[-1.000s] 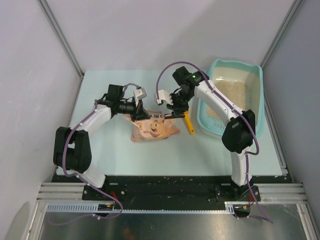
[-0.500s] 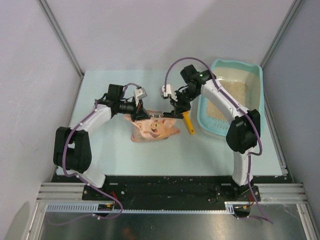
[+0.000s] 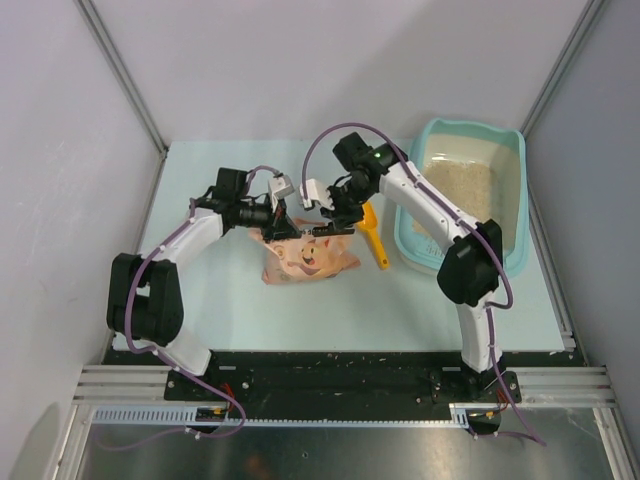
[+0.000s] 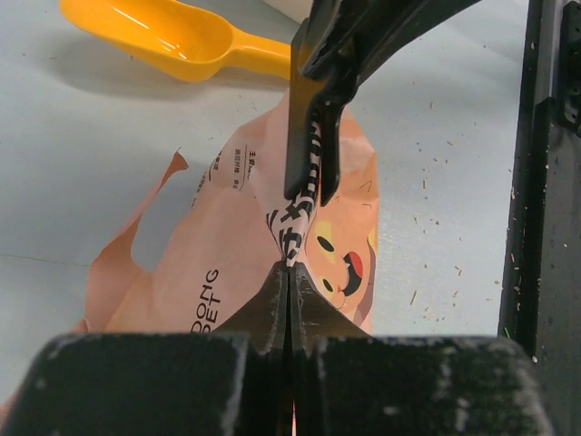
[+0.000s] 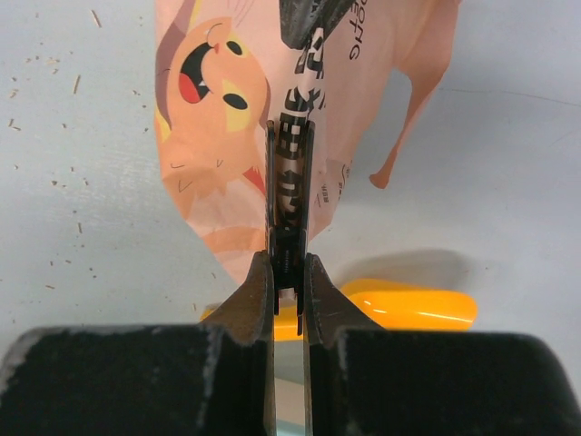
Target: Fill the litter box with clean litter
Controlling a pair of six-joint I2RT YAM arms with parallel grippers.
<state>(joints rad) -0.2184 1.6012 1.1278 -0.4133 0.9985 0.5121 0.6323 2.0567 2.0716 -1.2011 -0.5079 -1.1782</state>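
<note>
The light-teal litter box stands at the right rear of the table with pale beige clean litter spread over its floor. Left of it lies the pink-orange printed bag; its top edge is pinched into an upright fold between both grippers. My left gripper is shut on the near end of that fold. Facing it, my right gripper is shut on the other end. The bag hangs slack below the fold.
An orange plastic scoop lies on the table between the bag and the litter box, just behind my right gripper. Fine crumbs dot the table round the bag. Grey walls close in the left, rear and right sides.
My right arm's elbow and wrist have swung a little to the left, towards the left gripper. Both grippers stayed shut on the bag's top and the bag kept its place.
</note>
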